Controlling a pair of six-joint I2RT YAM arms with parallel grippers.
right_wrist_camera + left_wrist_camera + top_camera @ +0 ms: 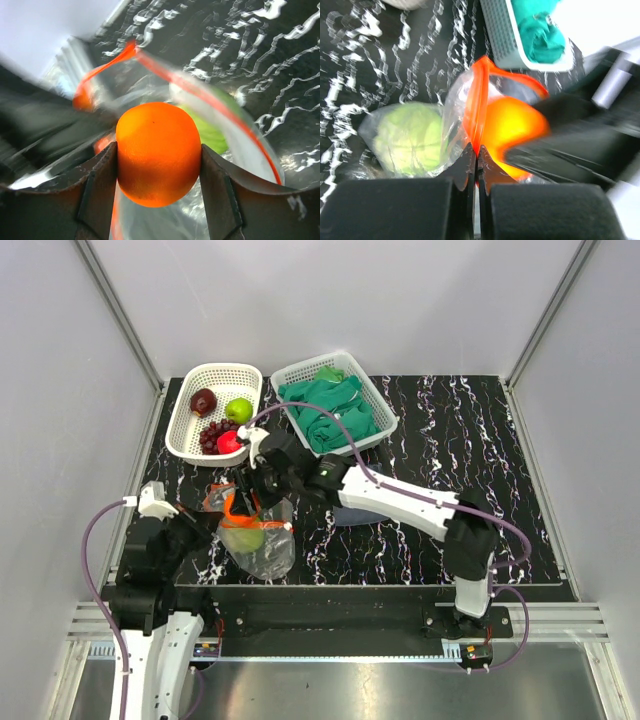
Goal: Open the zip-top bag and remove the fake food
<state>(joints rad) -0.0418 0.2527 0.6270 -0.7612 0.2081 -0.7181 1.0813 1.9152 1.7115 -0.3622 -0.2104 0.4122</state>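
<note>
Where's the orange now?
The orange is clamped in the right tool, at the mouth of the zip-top bag on the table's near left, the green cabbage just in front of it.

Top view: bright, even overhead light, sharp throughout, shadows soft and faint on the tabletop (pixel 450 440). Left wrist view: heavy motion smear down the right side, right arm (pixel 580 135) streaked dark; orange (pixel 512 125) blown out, glowing yellow in the middle; upper right corner clipped to white; left hand (pixel 476 155) near-black, no detail. Right wrist view: orange crisp, left background smeared, white glare on the glossy tabletop, zip-top bag (pixel 220 107) film shiny, soft-focus.
</note>
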